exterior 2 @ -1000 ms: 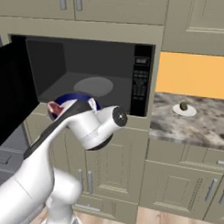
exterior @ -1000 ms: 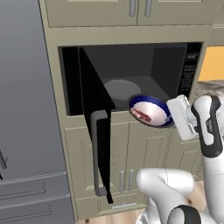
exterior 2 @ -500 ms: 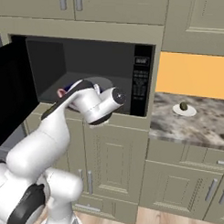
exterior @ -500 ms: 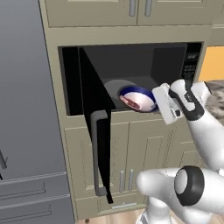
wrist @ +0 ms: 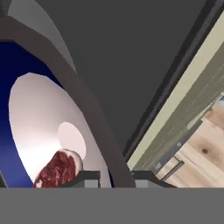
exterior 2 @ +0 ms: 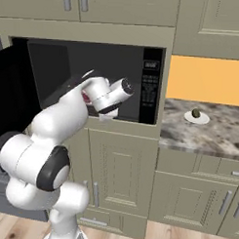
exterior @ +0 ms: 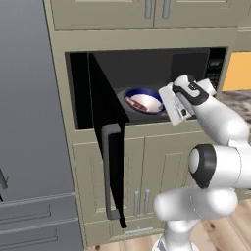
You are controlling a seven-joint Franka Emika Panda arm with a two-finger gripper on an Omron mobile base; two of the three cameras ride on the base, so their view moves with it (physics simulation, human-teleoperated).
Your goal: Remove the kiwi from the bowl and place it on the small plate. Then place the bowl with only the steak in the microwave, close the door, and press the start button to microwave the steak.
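**Bowl inside the microwave, not yet released**

Left base view: we see the door [exterior: 105,147] swung wide open, handle toward us. The bowl [exterior: 143,100] sits low in the microwave [exterior: 147,83] cavity, over the turntable area, with the steak [exterior: 140,103] showing as a red patch inside it. The gripper [exterior: 164,100] is at the bowl's right rim. Whether the bowl rests fully on the turntable or is a touch above it, we cannot tell from here.

Right base view: the arm reaches into the cavity and hides most of the bowl; only a sliver of red shows beside the wrist. On the counter to the right, well apart from the microwave, the kiwi [exterior 2: 195,113] lies on the plate [exterior 2: 196,118]. We judge the first step done.

Hand view: the fingertips [wrist: 86,178] are pinched together on the bowl's blue rim, so the hand is closed and gripping the bowl. The steak lies alone on the white inside, near the fingers. No kiwi is in the bowl. The grey turntable [wrist: 43,26] curves behind the rim.

Status, as we judge it: kiwi moved, bowl brought into the cavity. Left to do: let go, withdraw the arm, close the door, press start on the keypad [exterior 2: 150,91].
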